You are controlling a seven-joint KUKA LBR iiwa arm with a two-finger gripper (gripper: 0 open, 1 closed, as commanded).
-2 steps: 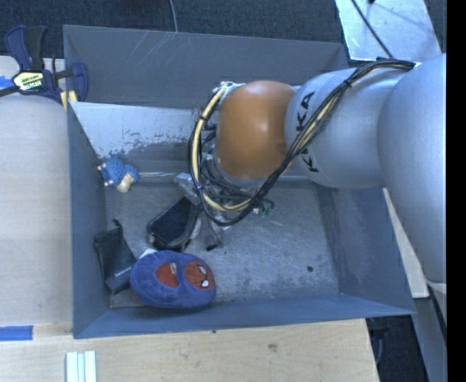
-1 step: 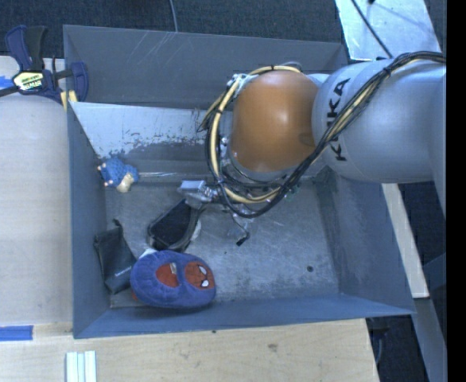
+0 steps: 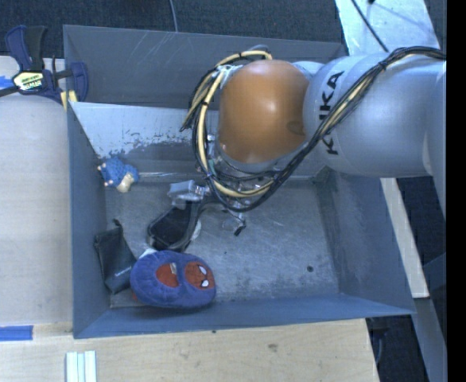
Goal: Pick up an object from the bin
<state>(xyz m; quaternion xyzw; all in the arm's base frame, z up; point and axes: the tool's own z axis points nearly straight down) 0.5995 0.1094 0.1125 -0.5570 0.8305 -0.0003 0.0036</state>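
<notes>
My gripper [image 3: 190, 192] hangs low under the arm's orange dome, over the left middle of the bin floor. Just below and left of it lies a shiny black rounded object [image 3: 172, 228], very close to the gripper; contact is not discernible. A blue plush slipper with two red faces [image 3: 172, 278] rests against the front wall, a little further forward.
A black boxy item [image 3: 112, 253] leans in the front left corner beside the slipper. A small blue and yellow toy [image 3: 118, 173] sits near the back left wall. The arm and its cables cover the back centre of the bin.
</notes>
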